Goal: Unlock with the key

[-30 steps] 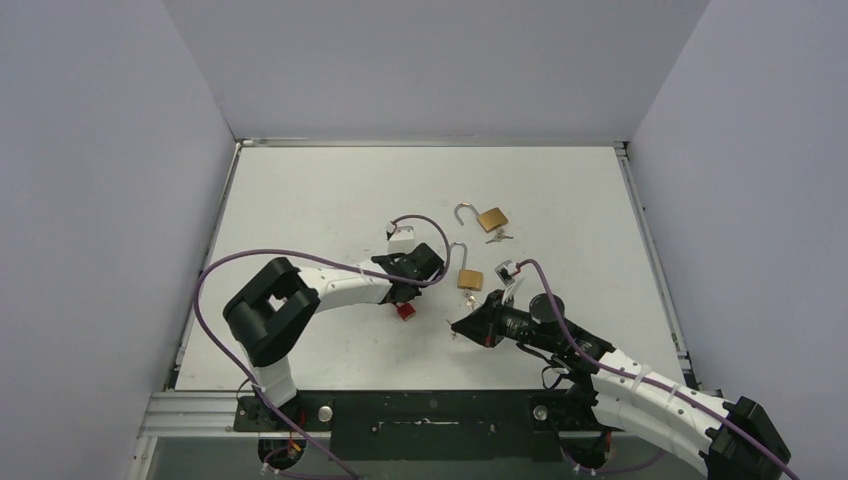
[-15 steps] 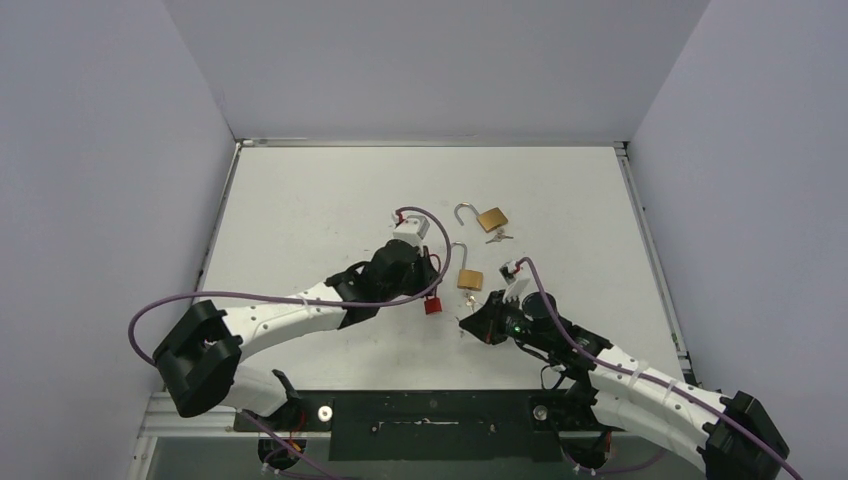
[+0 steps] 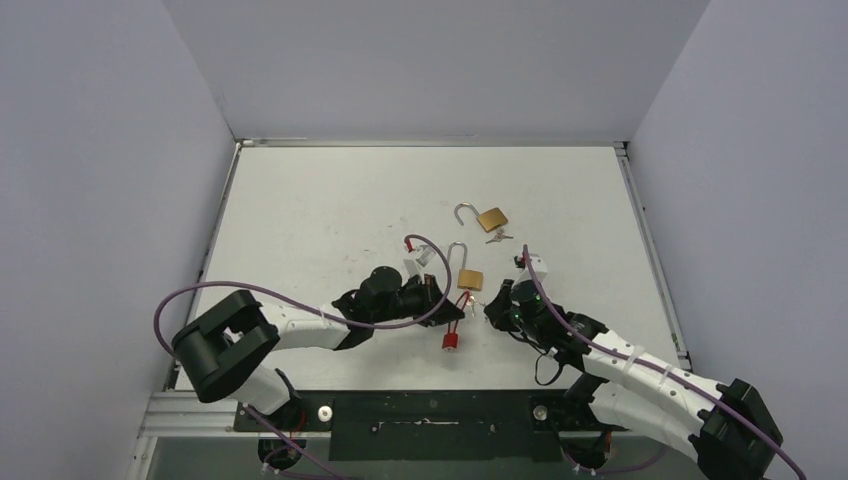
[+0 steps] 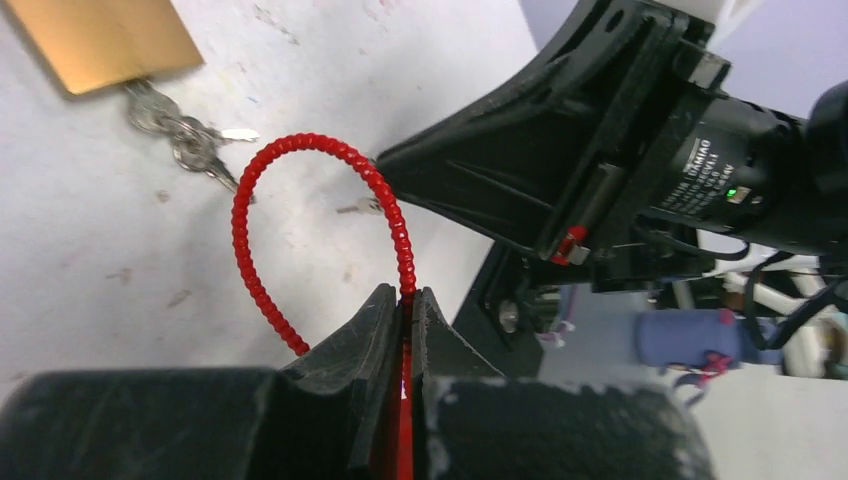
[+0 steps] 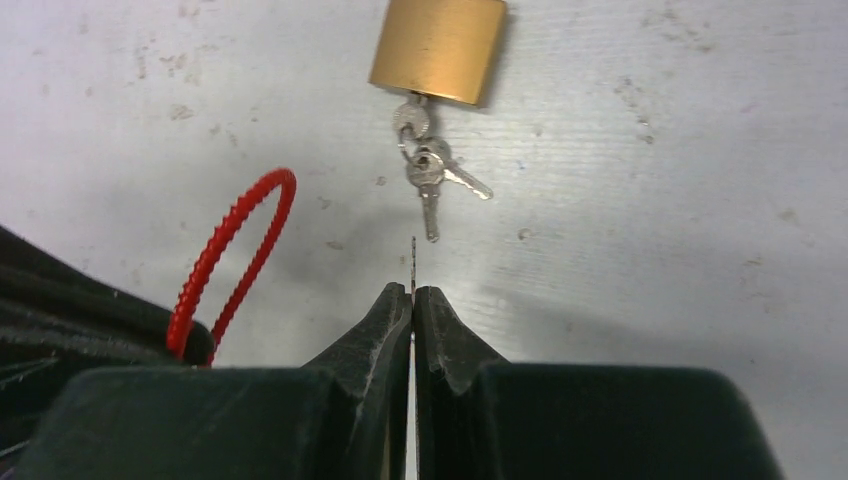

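The left gripper (image 4: 405, 300) is pinching the red ribbed cable shackle (image 4: 250, 210) of a small red padlock (image 3: 450, 342). The padlock's body is cut off in the left wrist view and lies just bases-side of the open brass padlock (image 5: 438, 50). The right gripper (image 5: 412, 297) pinches a thin silver key (image 5: 412, 262), seen edge-on with its bow hidden, just short of that brass padlock's key bunch (image 5: 430, 170).

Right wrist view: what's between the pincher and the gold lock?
In the right wrist view, ringed keys attached to the gold lock lie between it and the key in the right gripper.
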You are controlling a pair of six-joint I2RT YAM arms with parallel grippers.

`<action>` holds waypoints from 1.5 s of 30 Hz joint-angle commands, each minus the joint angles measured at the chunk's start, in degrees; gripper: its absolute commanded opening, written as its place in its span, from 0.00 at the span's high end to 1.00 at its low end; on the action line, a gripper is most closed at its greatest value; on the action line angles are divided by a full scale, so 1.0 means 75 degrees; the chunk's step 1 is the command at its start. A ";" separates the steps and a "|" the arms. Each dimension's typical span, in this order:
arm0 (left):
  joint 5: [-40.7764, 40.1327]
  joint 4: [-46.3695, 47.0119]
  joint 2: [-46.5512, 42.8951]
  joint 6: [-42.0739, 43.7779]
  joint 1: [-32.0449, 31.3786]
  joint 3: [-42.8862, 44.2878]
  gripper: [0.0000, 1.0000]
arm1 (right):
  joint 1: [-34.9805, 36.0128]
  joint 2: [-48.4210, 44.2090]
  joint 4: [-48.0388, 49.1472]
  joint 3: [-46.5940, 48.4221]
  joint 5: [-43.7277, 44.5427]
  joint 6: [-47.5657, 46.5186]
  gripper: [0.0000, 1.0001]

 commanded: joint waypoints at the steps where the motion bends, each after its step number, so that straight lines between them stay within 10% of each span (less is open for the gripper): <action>1: 0.0956 0.3708 0.0833 -0.2253 -0.0032 -0.0522 1.00 | -0.0061 0.0237 -0.0595 0.0432 0.0950 0.0174 1.00; 23: 0.0524 0.7926 0.4314 -0.3467 0.0152 -0.1437 1.00 | -0.0178 0.0188 -0.0992 0.0509 0.1039 0.0377 1.00; 38: -0.0020 0.7679 0.4046 -0.2866 0.0543 -0.2290 0.57 | -0.0190 0.0238 -0.0896 0.0518 0.0884 0.0369 1.00; 45: -0.1052 0.4101 0.2287 -0.2106 0.0503 -0.2054 0.45 | -0.0200 0.0198 -0.0888 0.0479 0.0860 0.0370 1.00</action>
